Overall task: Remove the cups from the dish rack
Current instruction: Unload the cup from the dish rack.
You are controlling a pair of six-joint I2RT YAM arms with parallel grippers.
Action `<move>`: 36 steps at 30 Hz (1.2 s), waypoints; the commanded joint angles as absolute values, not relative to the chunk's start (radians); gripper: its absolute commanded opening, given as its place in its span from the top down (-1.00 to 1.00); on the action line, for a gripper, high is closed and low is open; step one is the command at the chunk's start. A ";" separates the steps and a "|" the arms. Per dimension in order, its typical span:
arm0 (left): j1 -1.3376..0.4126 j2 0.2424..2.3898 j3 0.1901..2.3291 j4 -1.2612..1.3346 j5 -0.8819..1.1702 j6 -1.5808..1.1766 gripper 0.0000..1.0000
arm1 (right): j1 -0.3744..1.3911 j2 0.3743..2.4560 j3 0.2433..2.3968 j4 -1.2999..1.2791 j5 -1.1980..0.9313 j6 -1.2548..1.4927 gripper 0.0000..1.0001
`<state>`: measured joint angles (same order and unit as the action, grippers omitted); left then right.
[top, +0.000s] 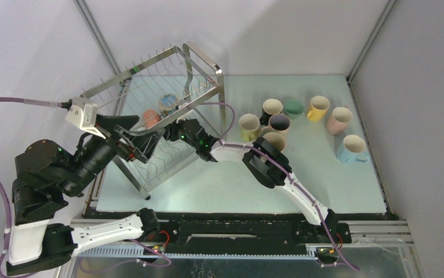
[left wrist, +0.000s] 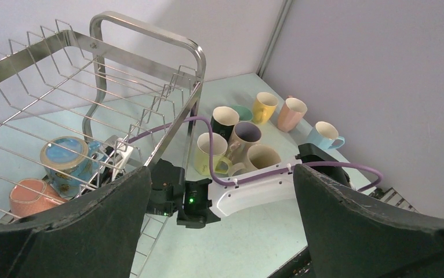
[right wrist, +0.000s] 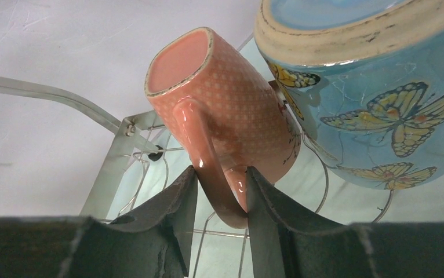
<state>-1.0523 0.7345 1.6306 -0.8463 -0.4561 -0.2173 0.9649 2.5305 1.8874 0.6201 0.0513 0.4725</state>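
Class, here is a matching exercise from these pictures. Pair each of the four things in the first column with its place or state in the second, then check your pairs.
Column one
1. orange mug
2. butterfly mug
3. light blue mug
4. left gripper

Column two
A. wide open, holding nothing
B. upright on the table, nearest its right edge in the top view
C. in the dish rack, its handle between the fingers of the right gripper
D. in the dish rack, no gripper around it

Pairs: 1-C, 2-D, 3-B, 4-A
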 commanded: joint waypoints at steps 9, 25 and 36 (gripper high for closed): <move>-1.048 0.755 1.611 -0.805 -0.432 -0.216 -1.00 | 0.990 2.451 1.760 0.760 0.068 0.413 0.23; -1.048 0.755 1.602 -0.801 -0.425 -0.235 -1.00 | 1.014 2.367 1.645 0.838 0.081 0.379 0.35; -1.048 0.744 1.585 -0.795 -0.423 -0.250 -1.00 | 1.038 2.305 1.582 0.842 0.085 0.352 0.44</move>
